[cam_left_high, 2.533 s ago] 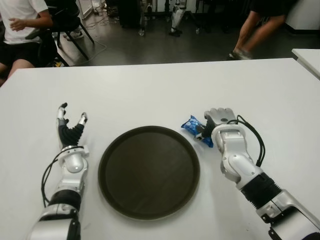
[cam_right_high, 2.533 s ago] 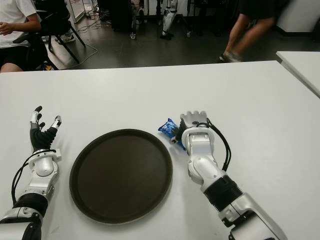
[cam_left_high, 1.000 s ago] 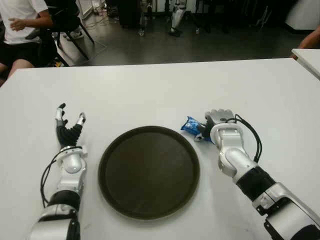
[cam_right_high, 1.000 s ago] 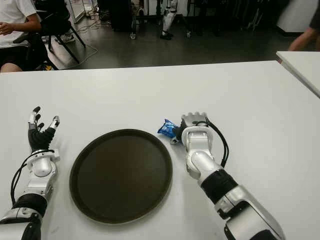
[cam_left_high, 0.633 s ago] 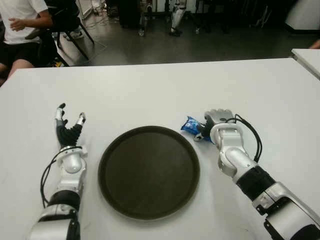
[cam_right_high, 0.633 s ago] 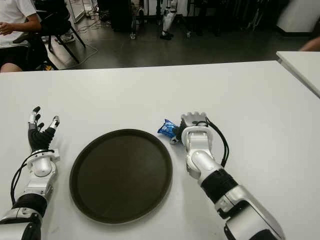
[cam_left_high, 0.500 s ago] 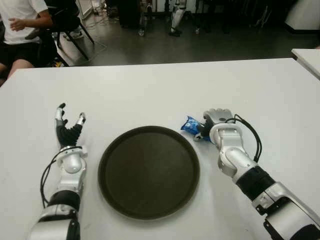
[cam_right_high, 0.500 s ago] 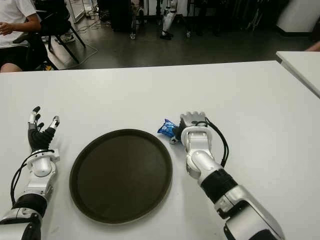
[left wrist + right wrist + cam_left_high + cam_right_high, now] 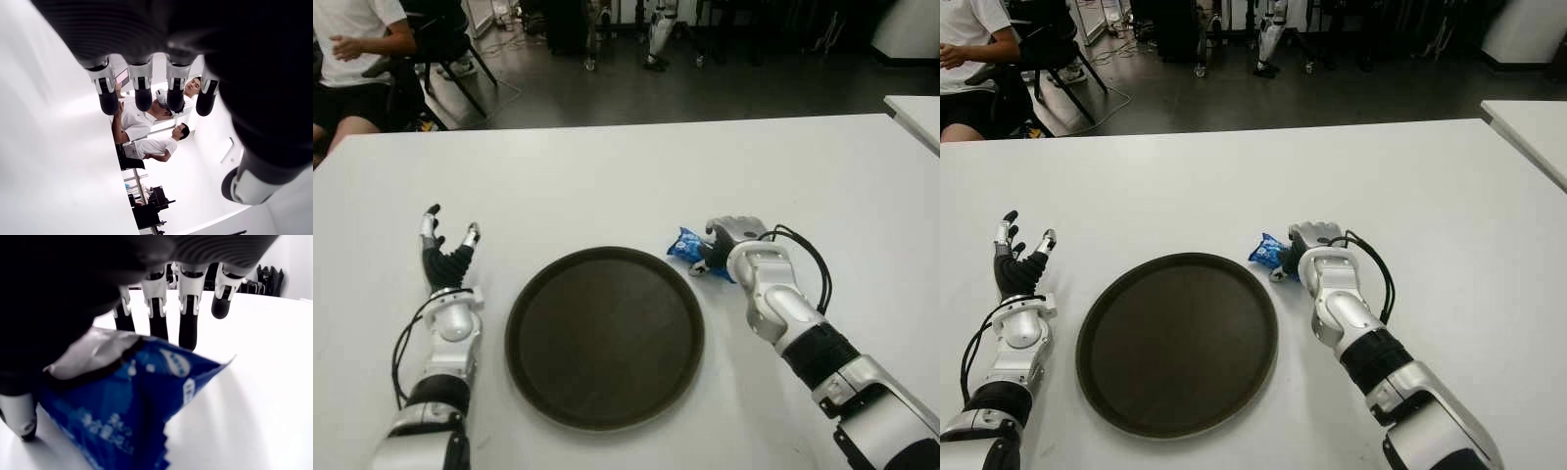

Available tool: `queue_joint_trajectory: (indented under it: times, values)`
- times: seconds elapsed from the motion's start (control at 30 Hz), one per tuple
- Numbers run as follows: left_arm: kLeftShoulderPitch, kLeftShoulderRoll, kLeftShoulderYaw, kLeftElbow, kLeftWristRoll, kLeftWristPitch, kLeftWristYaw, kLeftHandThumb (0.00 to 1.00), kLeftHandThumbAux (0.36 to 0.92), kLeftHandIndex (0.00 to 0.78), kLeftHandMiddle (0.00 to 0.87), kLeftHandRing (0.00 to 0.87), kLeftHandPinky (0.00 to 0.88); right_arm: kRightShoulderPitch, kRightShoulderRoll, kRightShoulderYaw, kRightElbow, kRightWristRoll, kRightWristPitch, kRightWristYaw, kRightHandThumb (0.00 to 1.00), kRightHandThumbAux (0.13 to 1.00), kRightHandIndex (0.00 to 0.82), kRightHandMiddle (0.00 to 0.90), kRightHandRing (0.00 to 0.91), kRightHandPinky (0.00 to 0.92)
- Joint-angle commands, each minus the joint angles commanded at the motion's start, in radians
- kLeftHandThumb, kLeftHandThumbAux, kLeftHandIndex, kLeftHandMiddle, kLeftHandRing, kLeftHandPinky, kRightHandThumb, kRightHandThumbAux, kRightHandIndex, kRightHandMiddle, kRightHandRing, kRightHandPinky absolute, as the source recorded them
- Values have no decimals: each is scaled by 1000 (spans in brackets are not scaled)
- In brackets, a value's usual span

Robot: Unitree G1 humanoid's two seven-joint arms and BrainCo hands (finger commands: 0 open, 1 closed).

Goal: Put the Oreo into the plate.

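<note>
Our right robot hand (image 9: 729, 238) is open around the blue Oreo packet (image 9: 688, 250) on the table (image 9: 607, 176), just right of the plate's (image 9: 604, 336) rim. We should pinch firmly before lifting, since the wrapper looks slippery. Our left robot hand (image 9: 445, 257) shows left of the plate, fingers spread. Contact under the packet is hidden.

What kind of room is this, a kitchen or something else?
Probably a robotics lab or workshop, not a kitchen. The white table holds only a dark round plate and a blue Oreo packet at the robot's right hand; behind are a bare dark floor, loose cables, and a seated person.
</note>
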Motion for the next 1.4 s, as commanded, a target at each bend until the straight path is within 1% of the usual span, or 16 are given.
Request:
queue_joint_trajectory:
  times: [0.17,0.23,0.3,0.33,0.37,0.4,0.43,0.47,0.5,0.53,0.6,0.7,0.77,0.9,1.0,1.4]
  values:
    - [3,4,-5,-4,9,-3,-4,0,639,45,43,16,17,3,3,-11,3,26,-6,-24,0,594,157,210,204,122]
    - [5,5,-7,-5,13,-4,-6,0,634,47,44,16,15,5,3,-15,6,36,-13,-41,0,613,144,199,200,149]
    - [5,6,-9,-7,15,-6,-9,0,632,49,45,16,14,10,2,-21,8,49,-33,-72,0,635,148,199,206,186]
    - [6,6,-9,-8,15,-6,-10,0,631,49,44,15,14,13,1,-24,9,56,-44,-89,31,651,175,211,219,216]
    - [7,6,-10,-9,15,-7,-11,0,630,50,42,13,12,17,-1,-30,11,66,-62,-109,83,673,216,227,239,260]
    - [7,6,-10,-10,15,-8,-11,0,628,52,41,10,9,20,-2,-34,13,74,-75,-123,297,693,288,274,287,329]
    - [7,7,-11,-8,16,-9,-12,0,627,53,41,10,8,24,-2,-40,15,86,-87,-140,373,700,313,290,304,353]
    - [7,7,-11,-8,16,-9,-12,0,625,53,40,8,7,26,-2,-44,16,93,-97,-152,487,709,352,349,350,410]
    - [7,8,-11,-7,16,-10,-13,0,623,53,39,7,7,27,-2,-46,18,98,-102,-159,560,714,377,387,380,446]
    - [7,8,-12,-7,16,-10,-13,0,622,53,38,6,6,27,-2,-47,20,102,-107,-165,607,717,393,412,399,470]
    - [7,9,-13,-4,17,-11,-10,0,621,53,38,5,6,31,3,-61,24,120,-121,-188,647,720,407,433,416,490]
    - [6,11,-14,2,19,-13,-5,0,625,53,42,5,3,42,17,-93,31,156,-147,-241,683,720,421,549,539,580]
    - [5,10,-13,3,19,-14,-2,0,621,49,37,2,2,45,24,-108,38,172,-156,-270,693,720,426,604,595,627]
    - [5,9,-11,3,18,-16,5,0,619,46,32,0,4,48,36,-131,54,202,-182,-316,702,719,430,675,669,690]
    - [5,7,-10,3,18,-16,9,0,621,47,35,4,7,48,40,-138,62,215,-190,-336,704,719,432,702,701,715]
    - [2,5,-3,4,2,-14,-9,0,632,47,36,1,1,40,48,-146,93,239,-201,-388,707,716,436,762,759,762]
